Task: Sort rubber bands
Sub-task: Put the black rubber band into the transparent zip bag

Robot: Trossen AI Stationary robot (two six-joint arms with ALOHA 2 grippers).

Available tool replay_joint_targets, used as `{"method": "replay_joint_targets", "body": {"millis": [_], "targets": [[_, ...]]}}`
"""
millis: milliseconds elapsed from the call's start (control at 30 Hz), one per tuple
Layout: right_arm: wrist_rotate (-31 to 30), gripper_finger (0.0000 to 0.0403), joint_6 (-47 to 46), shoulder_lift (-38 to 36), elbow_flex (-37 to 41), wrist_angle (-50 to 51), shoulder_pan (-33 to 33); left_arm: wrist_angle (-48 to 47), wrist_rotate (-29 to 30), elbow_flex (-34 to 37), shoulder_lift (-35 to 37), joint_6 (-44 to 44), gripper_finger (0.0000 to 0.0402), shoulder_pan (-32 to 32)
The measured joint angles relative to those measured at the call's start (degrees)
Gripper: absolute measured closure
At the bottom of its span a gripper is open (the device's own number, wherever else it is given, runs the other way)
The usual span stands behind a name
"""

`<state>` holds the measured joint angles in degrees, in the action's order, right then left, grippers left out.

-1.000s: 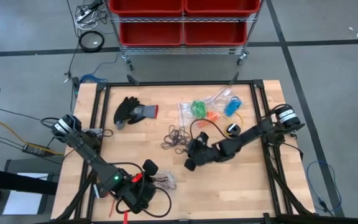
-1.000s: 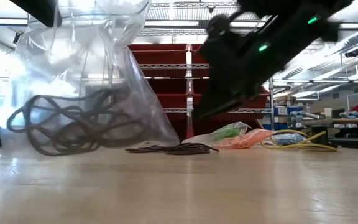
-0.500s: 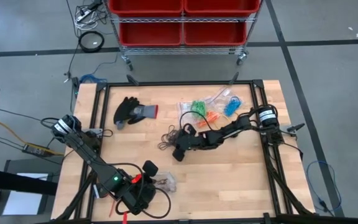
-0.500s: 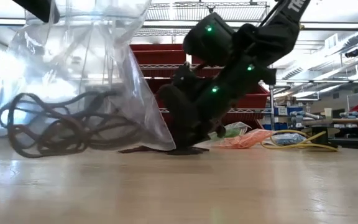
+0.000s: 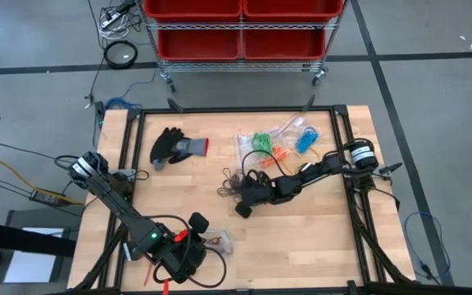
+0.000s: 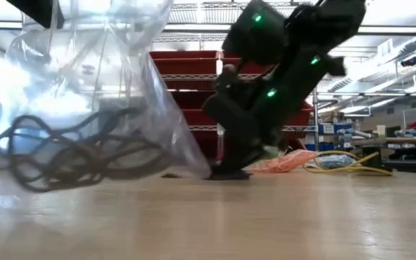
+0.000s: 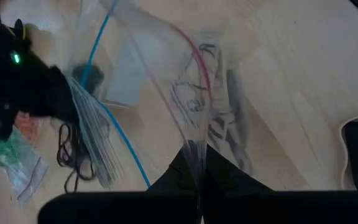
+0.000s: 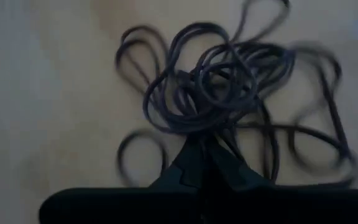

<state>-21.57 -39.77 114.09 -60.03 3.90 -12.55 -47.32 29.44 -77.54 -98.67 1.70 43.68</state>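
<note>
While the right gripper (image 5: pixel 242 201) pinches the black rubber bands (image 8: pixel 229 93) at the table's (image 5: pixel 318 238) centre, sorting is partly done: green, orange and blue lie bagged toward the far edge. The left gripper (image 7: pixel 197 180) clamps a clear bag (image 6: pixel 85 94) holding some. No legible writing.

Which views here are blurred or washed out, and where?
Right wrist view: the black rubber bands smear at the loop edges. Low view: the clear bag is soft and backlit by ceiling lights, the right arm blurred. High view: sharp, evenly lit.
</note>
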Motion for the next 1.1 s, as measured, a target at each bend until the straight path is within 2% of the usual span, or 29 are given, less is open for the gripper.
{"method": "replay_joint_targets", "body": {"millis": [233, 567, 900, 1100], "targets": [[2.6, 0.0402, -9.3, -4.5, 0.2, 14.6, -8.2, 0.3, -0.4, 0.0, 0.0, 0.3, 0.0400, 0.0], [6.6, 0.0403, -19.0, -8.3, 0.4, 21.2, -19.9, 1.3, -0.4, 0.0, 0.0, 0.5, 0.0400, 0.0], [3.3, 0.0400, -22.1, -11.3, 0.5, 21.9, -22.2, 1.6, -0.4, 0.0, 0.0, 1.6, 0.0400, 0.0], [1.2, 0.0366, -22.2, -11.5, 0.4, 21.6, -22.1, 1.2, -0.4, 0.0, 0.0, 1.7, 0.0400, -0.1]]}}
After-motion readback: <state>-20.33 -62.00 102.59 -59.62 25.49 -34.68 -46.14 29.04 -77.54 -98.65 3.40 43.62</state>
